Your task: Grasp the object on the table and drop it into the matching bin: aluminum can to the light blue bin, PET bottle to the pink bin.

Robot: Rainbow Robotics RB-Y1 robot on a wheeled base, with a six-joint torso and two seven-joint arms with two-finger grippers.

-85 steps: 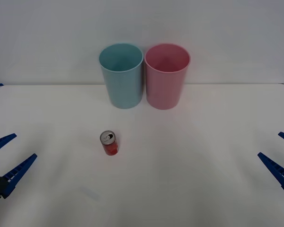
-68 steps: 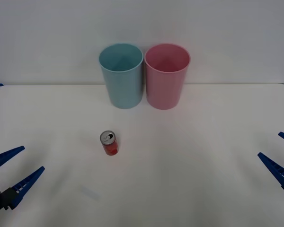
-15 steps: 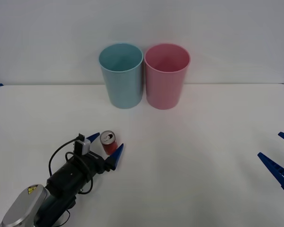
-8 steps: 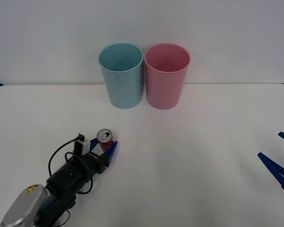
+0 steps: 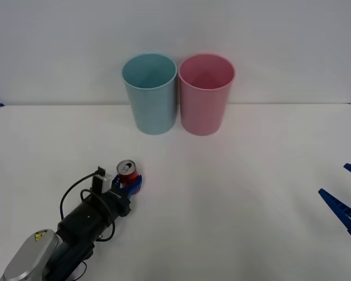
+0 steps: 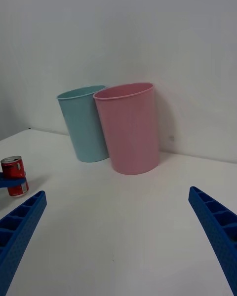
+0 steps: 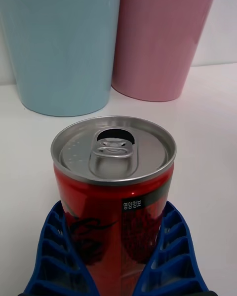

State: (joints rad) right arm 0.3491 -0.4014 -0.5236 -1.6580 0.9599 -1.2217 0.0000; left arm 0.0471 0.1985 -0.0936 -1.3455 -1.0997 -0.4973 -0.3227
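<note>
In the front view, the left gripper [image 5: 127,183] reaches out over the white counter [image 5: 234,193], its blue jaws pinching the small red aluminum can [image 5: 127,171] from both sides. The can stands upright, silver top showing, on the counter's near left part, well apart from the two bins at the far edge. There the light blue bin [image 5: 150,93] stands to the left of the pink bin [image 5: 206,94], the two just beside each other. The right gripper [image 5: 345,199] waits well above the counter at the right edge, its jaws spread.

In the right wrist view, the right gripper [image 6: 118,237] has its jaws wide apart over bare counter [image 6: 123,217]. Beyond stand the pink bin [image 6: 128,128] and the light blue bin [image 6: 85,123], with the can [image 6: 14,175] far off to the side, a blue finger against it.

In the left wrist view, the left gripper [image 7: 113,256] has its ribbed fingers [image 7: 54,246] pressed against the can [image 7: 113,192] on either side. The pull tab sits on the opened silver top. Behind rise the light blue bin [image 7: 61,44] and the pink bin [image 7: 163,34].
</note>
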